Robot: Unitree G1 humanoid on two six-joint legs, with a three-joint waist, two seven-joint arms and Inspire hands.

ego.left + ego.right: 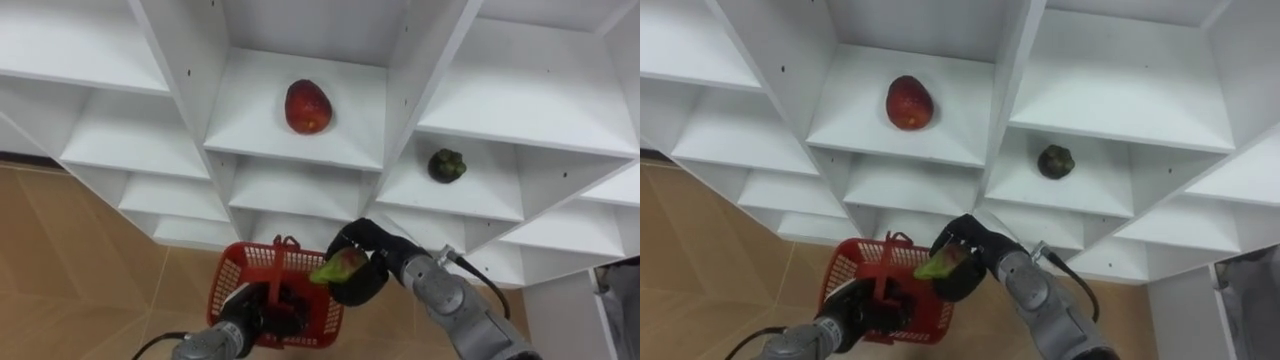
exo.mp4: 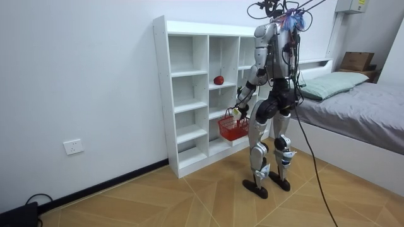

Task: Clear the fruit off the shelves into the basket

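My right hand curls round a green fruit just above the red basket. My left hand grips the basket's handle, ready for the drop. A red fruit and a dark fruit sit mid-shelf in the closet.

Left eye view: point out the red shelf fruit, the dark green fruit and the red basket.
Red oval fruit (image 1: 308, 107), left eye view, its middle.
Dark green round fruit (image 1: 447, 165), left eye view, its middle.
Red plastic mesh basket (image 1: 245, 268), left eye view, its mesh wall.
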